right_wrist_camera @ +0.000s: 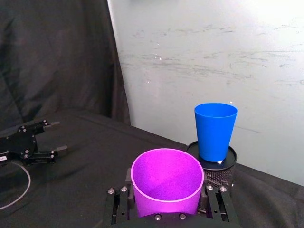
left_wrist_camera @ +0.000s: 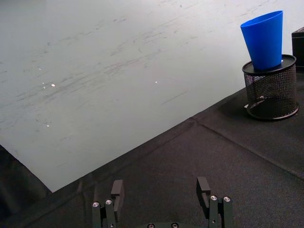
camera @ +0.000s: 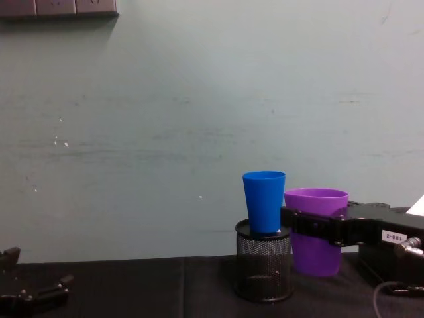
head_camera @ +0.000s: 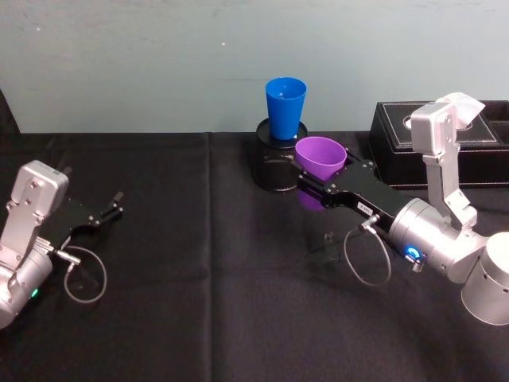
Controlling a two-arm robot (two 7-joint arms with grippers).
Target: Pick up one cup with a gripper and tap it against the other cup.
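Observation:
The purple cup (head_camera: 320, 157) hangs upright above the black cloth, with my right gripper (head_camera: 326, 177) shut on the middle of its wall from both sides. In the right wrist view the purple cup (right_wrist_camera: 166, 183) sits between the fingers (right_wrist_camera: 216, 199). The blue cup (head_camera: 285, 107) stands upright on top of a black mesh pen holder (head_camera: 274, 167), just beyond and left of the purple one. From the chest, the purple cup's rim (camera: 317, 199) is level with the blue cup's (camera: 264, 202) upper half and very close beside it; I cannot tell if they touch. My left gripper (head_camera: 107, 211) rests open at the far left.
A black box (head_camera: 390, 135) with white stitching stands at the back right, behind my right arm. The table is covered by a black cloth (head_camera: 199, 302), with a pale wall close behind it. The left gripper's fingers (left_wrist_camera: 116, 190) point toward the wall, far from the pen holder (left_wrist_camera: 270, 90).

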